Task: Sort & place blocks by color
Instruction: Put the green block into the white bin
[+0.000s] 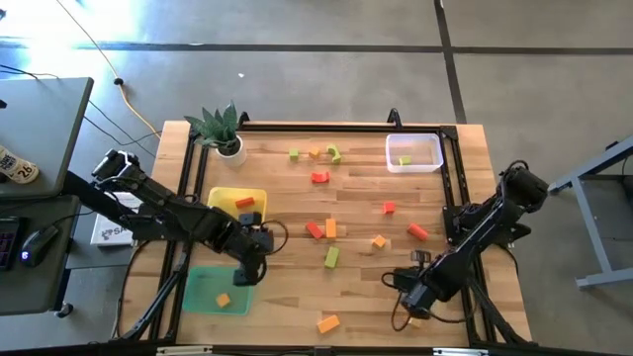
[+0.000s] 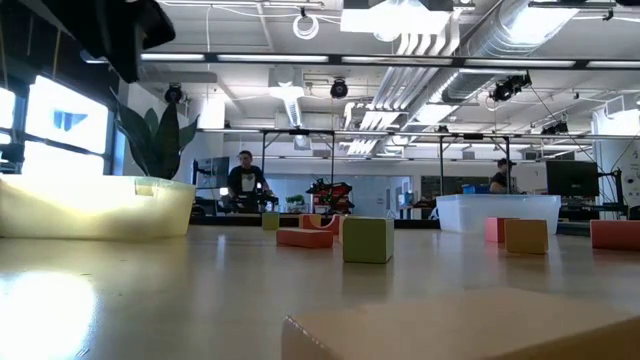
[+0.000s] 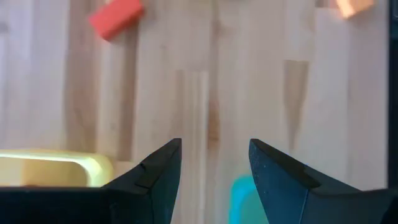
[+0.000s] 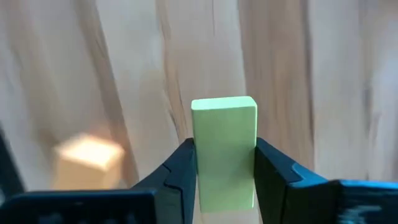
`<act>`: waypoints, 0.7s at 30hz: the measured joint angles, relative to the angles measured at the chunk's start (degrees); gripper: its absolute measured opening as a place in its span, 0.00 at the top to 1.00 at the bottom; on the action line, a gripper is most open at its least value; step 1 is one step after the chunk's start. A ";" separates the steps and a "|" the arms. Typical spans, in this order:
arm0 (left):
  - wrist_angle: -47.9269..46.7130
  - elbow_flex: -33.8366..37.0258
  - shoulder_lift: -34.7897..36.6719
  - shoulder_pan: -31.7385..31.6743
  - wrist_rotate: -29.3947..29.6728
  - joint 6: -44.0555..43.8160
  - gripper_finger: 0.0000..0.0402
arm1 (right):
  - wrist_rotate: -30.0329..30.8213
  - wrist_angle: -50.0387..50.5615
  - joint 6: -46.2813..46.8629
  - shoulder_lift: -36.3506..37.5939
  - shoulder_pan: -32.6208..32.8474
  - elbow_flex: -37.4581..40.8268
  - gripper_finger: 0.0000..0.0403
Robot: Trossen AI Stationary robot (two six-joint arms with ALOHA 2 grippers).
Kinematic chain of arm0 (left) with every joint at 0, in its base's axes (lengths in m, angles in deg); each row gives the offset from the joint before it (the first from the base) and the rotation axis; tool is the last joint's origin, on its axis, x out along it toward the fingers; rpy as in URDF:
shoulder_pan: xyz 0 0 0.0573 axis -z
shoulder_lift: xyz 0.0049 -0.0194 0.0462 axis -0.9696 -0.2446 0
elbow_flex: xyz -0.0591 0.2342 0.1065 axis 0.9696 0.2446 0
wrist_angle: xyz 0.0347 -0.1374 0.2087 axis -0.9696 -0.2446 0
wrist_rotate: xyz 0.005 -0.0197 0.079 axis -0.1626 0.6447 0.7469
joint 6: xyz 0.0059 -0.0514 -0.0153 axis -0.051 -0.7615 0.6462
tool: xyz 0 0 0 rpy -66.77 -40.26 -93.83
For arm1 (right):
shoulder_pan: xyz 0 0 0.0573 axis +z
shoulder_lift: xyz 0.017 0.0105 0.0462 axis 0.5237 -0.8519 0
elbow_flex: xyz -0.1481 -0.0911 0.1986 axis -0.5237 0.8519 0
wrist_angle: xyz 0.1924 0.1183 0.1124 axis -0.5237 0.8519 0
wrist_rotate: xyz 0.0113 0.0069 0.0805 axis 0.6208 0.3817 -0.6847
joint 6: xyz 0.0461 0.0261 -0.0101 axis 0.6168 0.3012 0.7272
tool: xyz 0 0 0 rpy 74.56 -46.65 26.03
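Red, orange and light green blocks lie scattered on the wooden table (image 1: 297,287). My right gripper (image 1: 406,288) is over the near right part and is shut on a light green block (image 4: 224,146). My left gripper (image 1: 259,252) hangs open between the yellow tray (image 1: 226,198) and the green tray (image 1: 203,287), with only bare wood between its fingers (image 3: 214,162). One orange block (image 1: 223,299) sits in the green tray. Another block (image 1: 244,203) sits in the yellow tray. A light green block (image 1: 405,159) sits in the clear tray (image 1: 413,151). My right gripper pinches the light green oblong block between its two fingers, which press on its two long side faces (image 4: 198,168). The fingers lie along its length. Its free end (image 4: 224,107) sticks out past the fingertips. Whether it is clear of the table cannot be told.
A potted plant (image 1: 223,133) stands at the far left corner. Loose blocks include a red one (image 3: 115,15), a light green one (image 2: 367,240) mid-table and an orange one (image 1: 328,322) by the near edge. A dark frame runs along the table's far and right sides. People stand in the room beyond.
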 joint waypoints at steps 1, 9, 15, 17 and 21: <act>0.03 0.01 0.00 -0.94 0.04 1.05 0.57 | 0.82 0.70 -0.07 0.00 -0.93 -0.91 0.77; 1.63 0.00 0.00 -8.36 3.07 9.88 0.57 | 8.49 10.16 -0.14 0.04 -10.92 -8.86 0.77; 7.47 0.00 0.00 -13.66 4.64 18.27 0.57 | 10.69 16.35 -0.61 0.09 -22.38 -13.95 0.77; 10.01 0.00 0.00 -15.39 4.62 21.00 0.57 | 10.69 17.80 -0.98 0.09 -26.37 -15.36 0.77; 14.69 0.00 0.00 -18.97 4.62 25.65 0.57 | 11.34 19.44 -4.36 0.09 -33.85 -18.90 0.77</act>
